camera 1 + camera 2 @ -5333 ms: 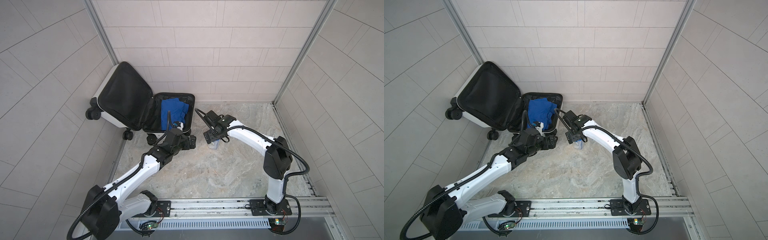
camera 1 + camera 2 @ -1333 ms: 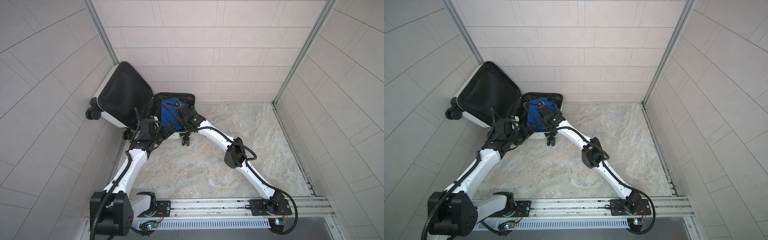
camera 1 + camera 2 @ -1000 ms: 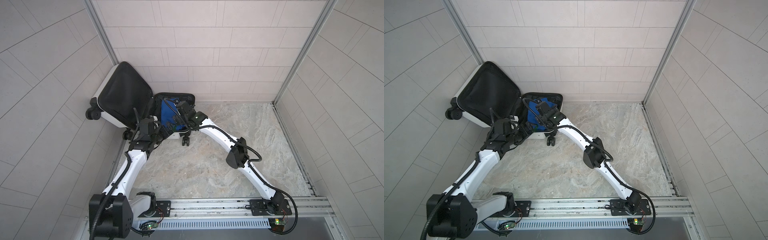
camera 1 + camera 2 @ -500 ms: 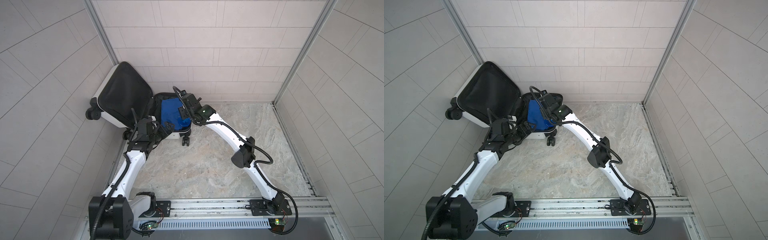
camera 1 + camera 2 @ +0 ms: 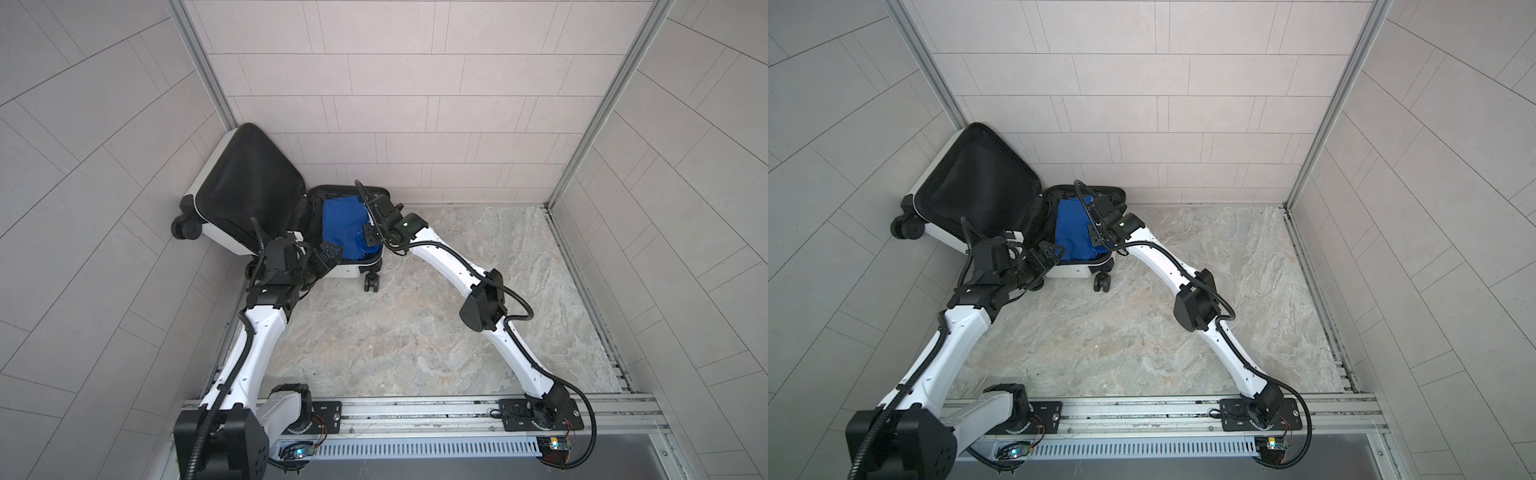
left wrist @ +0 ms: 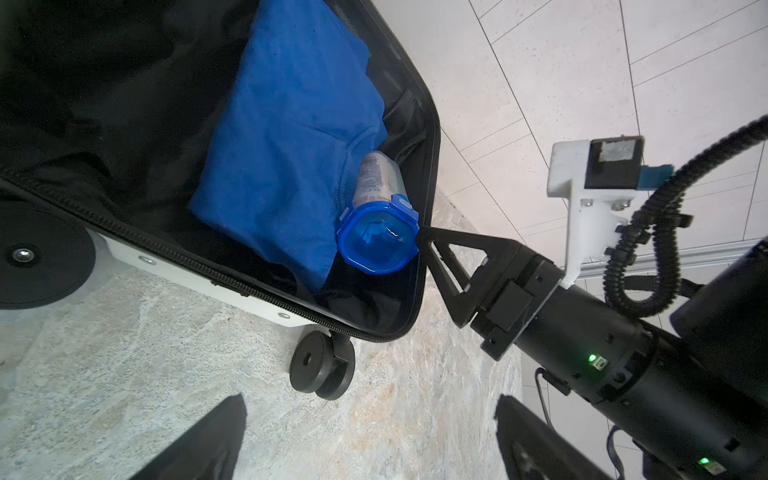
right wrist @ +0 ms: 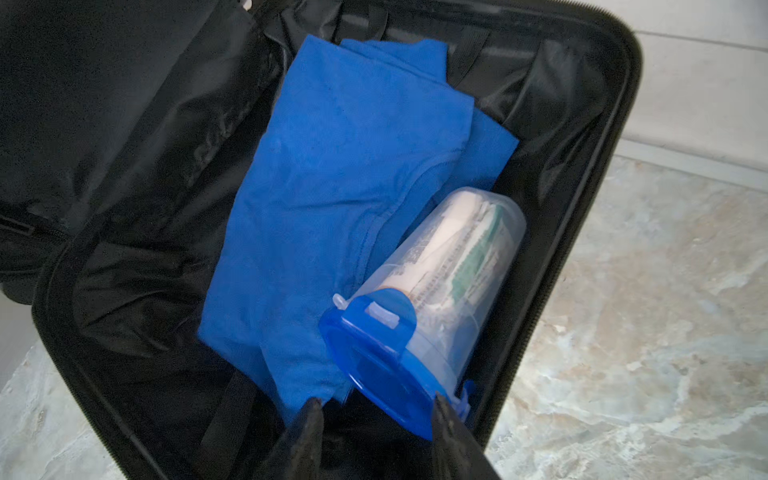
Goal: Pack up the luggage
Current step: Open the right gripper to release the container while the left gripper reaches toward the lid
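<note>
The luggage [image 5: 245, 191] is white outside, black-lined inside; cloth [image 7: 332, 166] solid blue; container [image 7: 457, 257] clear with a translucent blue lid [image 7: 374, 374]; floor [image 5: 415, 332] marbled beige-grey; walls [image 5: 374, 83] pale grey

A blue-lidded clear container [image 7: 436, 299] lies against folded blue cloth [image 7: 332, 166].

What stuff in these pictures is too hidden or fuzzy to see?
- Right wrist view: what's inside the tub; its cloudy plastic blurs it.
- Right wrist view: the right fingers are cut off by the picture's edge, so whether they pinch the lid is unclear.
- Left wrist view: the left fingers are cut off by the edge too.
- Every view: anything under the shirt in the suitcase; the shirt covers it.
</note>
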